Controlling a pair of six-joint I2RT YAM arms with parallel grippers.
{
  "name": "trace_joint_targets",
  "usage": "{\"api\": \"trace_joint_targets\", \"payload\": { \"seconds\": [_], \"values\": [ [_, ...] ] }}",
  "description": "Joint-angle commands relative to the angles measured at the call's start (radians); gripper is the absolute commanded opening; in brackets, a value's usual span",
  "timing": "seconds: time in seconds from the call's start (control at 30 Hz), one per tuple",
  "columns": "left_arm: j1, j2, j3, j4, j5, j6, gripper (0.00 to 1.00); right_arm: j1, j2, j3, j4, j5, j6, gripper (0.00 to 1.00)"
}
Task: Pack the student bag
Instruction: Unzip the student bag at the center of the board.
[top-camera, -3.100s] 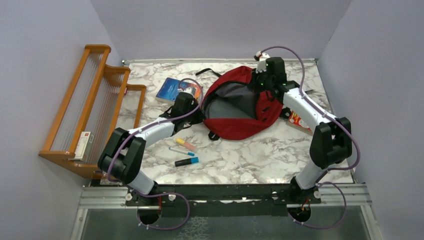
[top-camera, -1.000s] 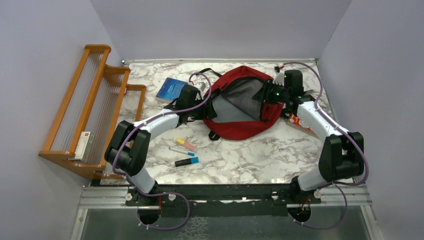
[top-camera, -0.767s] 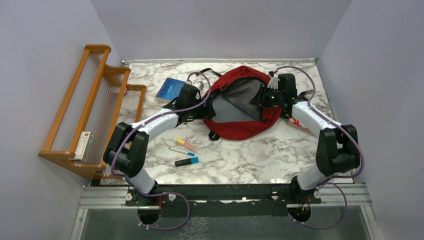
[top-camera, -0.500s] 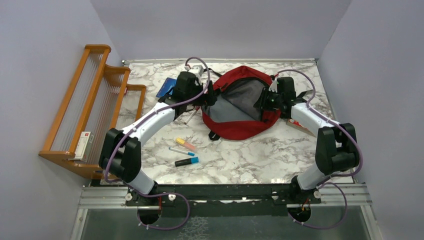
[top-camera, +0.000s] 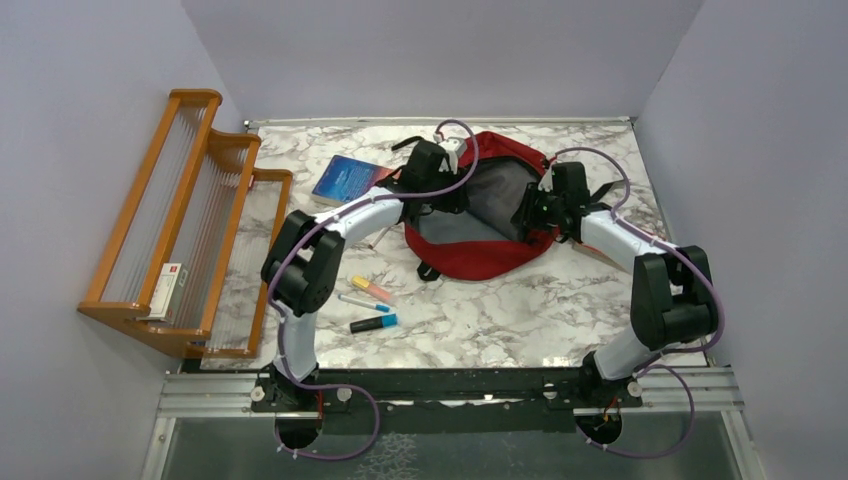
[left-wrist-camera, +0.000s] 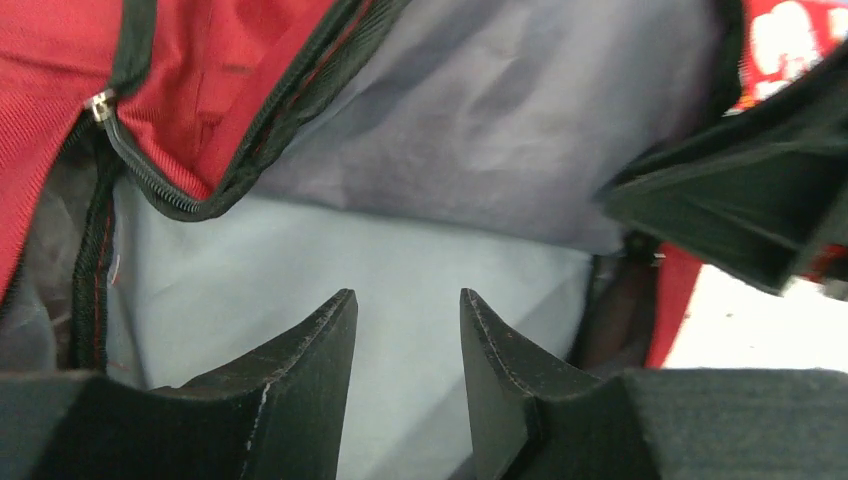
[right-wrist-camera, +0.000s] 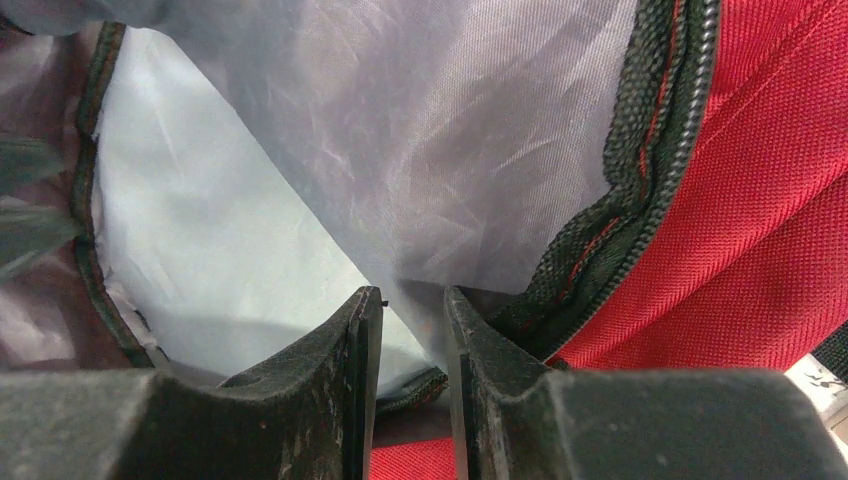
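Left gripper (left-wrist-camera: 400, 300) hangs over the mouth of the big red fabric student bag (top-camera: 478, 256), fingers apart; my wrist camera shows grey lining (left-wrist-camera: 480, 130) below them. From above, the bag lies far back on the white marble table (top-camera: 520, 310), with open room in front. Right gripper (right-wrist-camera: 410, 295) is part open by its black zipper edge (right-wrist-camera: 640, 180).

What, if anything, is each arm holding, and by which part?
The right fingers are empty, by the rim of the student bag's opening; the left fingers hold nothing.
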Motion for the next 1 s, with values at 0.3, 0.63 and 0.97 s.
{"api": "trace_joint_targets", "payload": {
  "seconds": [0.3,0.63,0.97],
  "values": [
    [0.05,0.263,0.287,-0.024,-0.024,0.049,0.37,-0.005,-0.054,-0.043,-0.033,0.15,-0.033,0.34],
    [0.117,0.4,0.416,-0.044,0.004,0.071,0.35,-0.007,-0.056,-0.075,-0.051,0.236,-0.045,0.34],
    [0.121,0.482,0.504,-0.104,0.041,0.103,0.36,-0.015,0.019,-0.057,-0.044,0.173,-0.035,0.34]
  ]
}}
